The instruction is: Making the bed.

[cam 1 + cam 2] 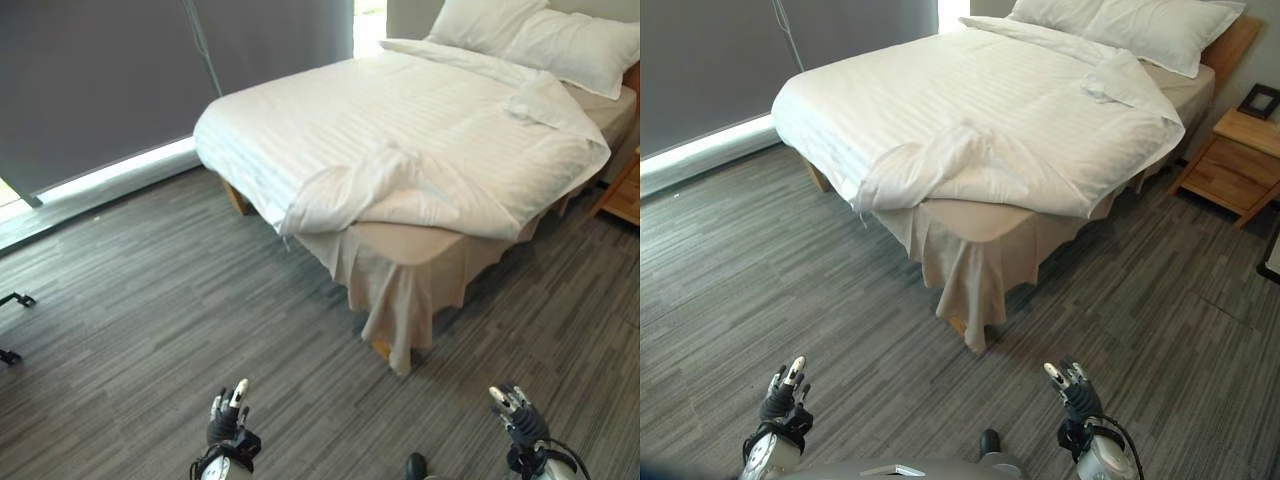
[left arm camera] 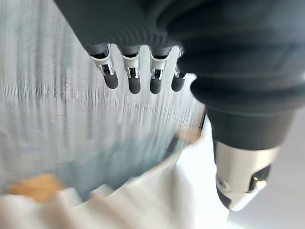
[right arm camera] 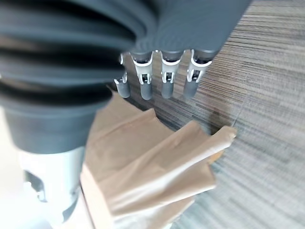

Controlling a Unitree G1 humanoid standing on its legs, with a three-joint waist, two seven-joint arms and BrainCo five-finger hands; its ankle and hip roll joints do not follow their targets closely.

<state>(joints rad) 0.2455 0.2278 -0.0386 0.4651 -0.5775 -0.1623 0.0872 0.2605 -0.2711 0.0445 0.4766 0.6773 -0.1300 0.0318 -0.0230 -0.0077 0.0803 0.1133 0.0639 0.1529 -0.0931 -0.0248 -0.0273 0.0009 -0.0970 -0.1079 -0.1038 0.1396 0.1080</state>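
A bed (image 1: 420, 260) stands ahead of me with a white striped duvet (image 1: 400, 130) spread over it. The duvet's near corner (image 1: 345, 195) is folded back and rumpled, baring the beige sheet (image 1: 400, 290) that hangs down at the bed's near corner. Two white pillows (image 1: 540, 35) lie at the head. My left hand (image 1: 228, 418) and right hand (image 1: 517, 412) are low over the floor, short of the bed, fingers straight and holding nothing. In the right wrist view the beige sheet (image 3: 152, 167) hangs past my fingers (image 3: 164, 78).
Grey wood-pattern floor (image 1: 150, 300) surrounds the bed. A dark curtain (image 1: 100, 80) covers the window at the left. A wooden nightstand (image 1: 1235, 160) with a small picture frame (image 1: 1260, 100) stands at the bed's right side.
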